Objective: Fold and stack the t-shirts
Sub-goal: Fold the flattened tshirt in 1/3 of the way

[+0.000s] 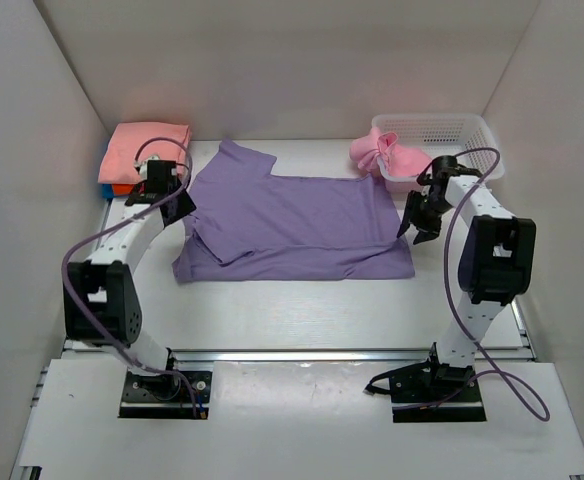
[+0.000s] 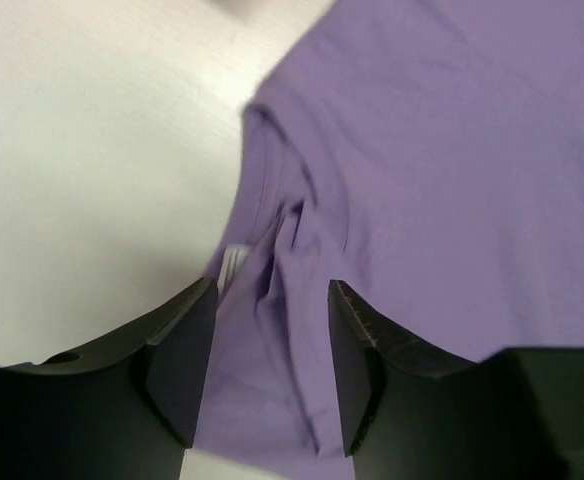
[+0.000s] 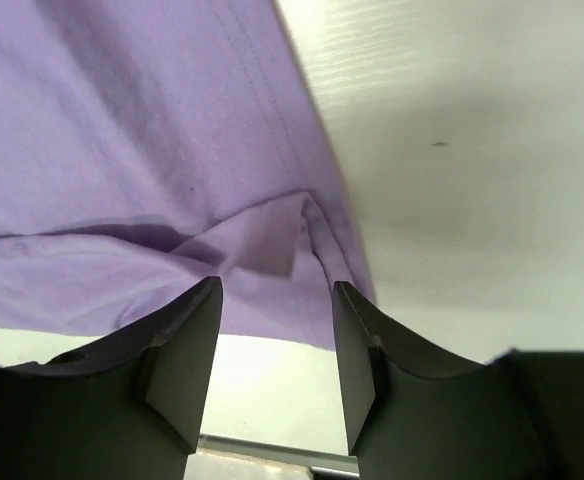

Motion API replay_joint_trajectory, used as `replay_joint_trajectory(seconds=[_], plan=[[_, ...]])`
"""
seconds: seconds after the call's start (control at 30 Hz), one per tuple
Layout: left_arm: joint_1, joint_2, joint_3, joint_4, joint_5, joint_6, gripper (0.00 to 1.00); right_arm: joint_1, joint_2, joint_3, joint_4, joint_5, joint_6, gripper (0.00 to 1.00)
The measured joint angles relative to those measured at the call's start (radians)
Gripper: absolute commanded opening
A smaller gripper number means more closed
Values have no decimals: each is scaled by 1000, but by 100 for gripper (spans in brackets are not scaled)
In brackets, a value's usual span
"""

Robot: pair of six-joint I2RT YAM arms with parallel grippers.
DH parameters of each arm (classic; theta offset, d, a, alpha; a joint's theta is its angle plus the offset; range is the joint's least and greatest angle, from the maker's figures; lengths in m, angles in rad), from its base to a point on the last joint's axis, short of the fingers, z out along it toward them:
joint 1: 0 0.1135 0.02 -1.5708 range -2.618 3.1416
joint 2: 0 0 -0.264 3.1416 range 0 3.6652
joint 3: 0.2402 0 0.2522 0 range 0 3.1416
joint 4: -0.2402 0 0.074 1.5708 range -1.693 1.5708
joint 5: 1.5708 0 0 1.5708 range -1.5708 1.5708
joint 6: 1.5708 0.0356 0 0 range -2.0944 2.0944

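Note:
The lavender-purple t-shirt (image 1: pixel 292 225) lies spread across the middle of the table, one sleeve pointing to the back left. My left gripper (image 1: pixel 177 205) hovers open at the shirt's left edge; in the left wrist view the gripper (image 2: pixel 272 350) has crumpled purple cloth (image 2: pixel 432 150) lying loose under the gap between its jaws. My right gripper (image 1: pixel 419 222) stands open at the shirt's right edge. The right wrist view shows that gripper (image 3: pixel 277 350) just off a folded-over corner of the purple shirt (image 3: pixel 122 130). A folded salmon-pink t-shirt (image 1: pixel 150 150) tops a stack at the back left. A light pink t-shirt (image 1: pixel 377 152) hangs from the basket.
The white mesh basket (image 1: pixel 452 135) stands at the back right, close behind my right arm. Orange (image 1: pixel 112 187) and blue (image 1: pixel 106 195) cloth edges show under the salmon-pink shirt. White walls enclose the table on three sides.

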Motion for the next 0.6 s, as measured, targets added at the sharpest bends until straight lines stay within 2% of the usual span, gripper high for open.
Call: replay_joint_trajectory(seconds=[0.27,0.4,0.6], plan=[[-64,-382,-373,-3,-6,-12,65,-24,-145,-130,3,57,15,46],[-69,-438,-464,-3,-25,-10,65,-29,-172,-182,-1,68,16,46],[-50,-430,-531,39,-48,6,62,-29,-190,-237,5,67,19,44]])
